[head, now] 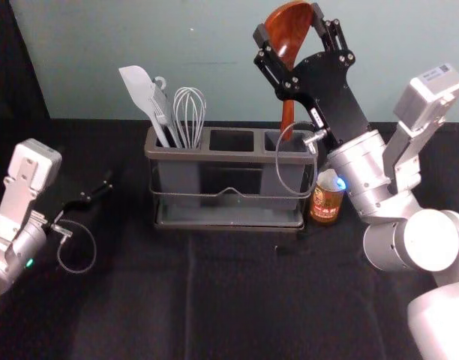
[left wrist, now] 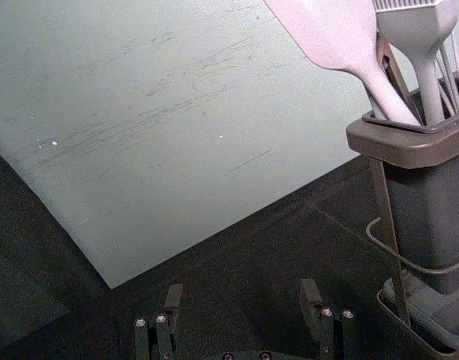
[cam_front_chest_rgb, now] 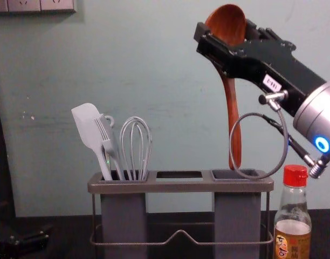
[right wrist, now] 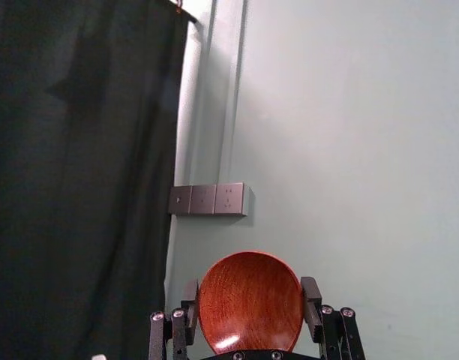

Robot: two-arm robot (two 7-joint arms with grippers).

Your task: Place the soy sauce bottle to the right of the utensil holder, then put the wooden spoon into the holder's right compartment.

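Observation:
My right gripper (head: 291,45) is shut on the bowl of the wooden spoon (head: 288,34); in the right wrist view the gripper (right wrist: 250,307) has its fingers on both sides of the spoon's bowl (right wrist: 250,300). The handle hangs down, its tip over or just at the right compartment (cam_front_chest_rgb: 235,175) of the utensil holder (cam_front_chest_rgb: 181,186). Against the holder's right side stands the soy sauce bottle (cam_front_chest_rgb: 293,221), upright with a red cap. My left gripper (head: 94,196) is parked at the left, open and empty in the left wrist view (left wrist: 241,300).
A white spatula (head: 139,88), a fork-like utensil and a whisk (head: 190,116) stand in the holder's left compartment. The holder's wire frame (head: 229,225) surrounds a lower tray. Behind the dark table (head: 237,300) rises a pale wall.

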